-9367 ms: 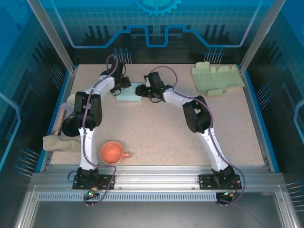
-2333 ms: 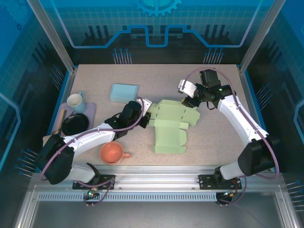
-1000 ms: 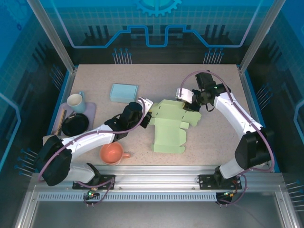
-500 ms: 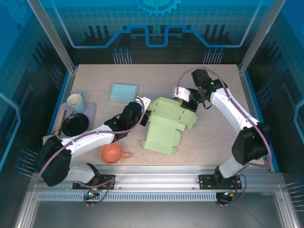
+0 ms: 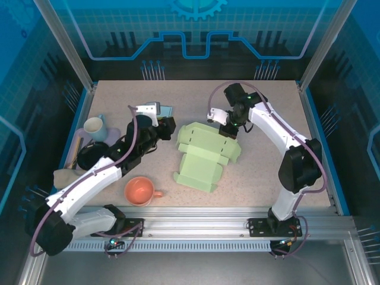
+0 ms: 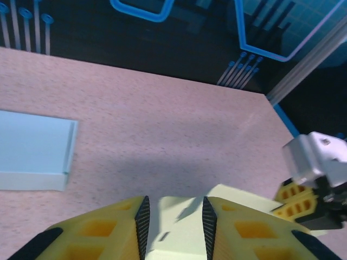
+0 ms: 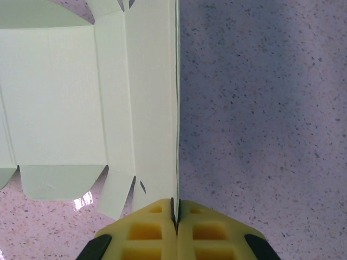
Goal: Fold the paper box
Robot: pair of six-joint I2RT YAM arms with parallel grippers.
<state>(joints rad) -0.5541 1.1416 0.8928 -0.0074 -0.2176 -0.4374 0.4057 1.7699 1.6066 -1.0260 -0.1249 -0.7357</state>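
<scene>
- Green cardboard is not flat any more. The paper box (image 5: 205, 157) lies in the middle of the table (image 5: 267, 178), and its far panel now stands up from the surface.
- The right gripper (image 5: 227, 129) has closed completely on the thin far edge of the box. In the right wrist view this edge runs straight in between the yellow pads.
- The left gripper (image 5: 168, 126) has let go of the left side of the sheet and drawn back. It hovers just beside that side, near the light blue flat box (image 6: 33, 149). Its jaws stand a little apart and nothing is between them.
- I think this means the first fold is still to come. Only one gripper holds the sheet now, and the sheet has already turned a little, so it may slide again.
- The table is speckled, beige-pink and looks smooth, so thin card will probably slip on it easily.
- On the left side, well apart from the box, are an orange cup (image 5: 140, 191), a pale mug (image 5: 94, 126), a black dish (image 5: 92, 155) and a folded cloth (image 5: 66, 177).
- Blue see-through walls with printed lines and a metal frame close the space around.
</scene>
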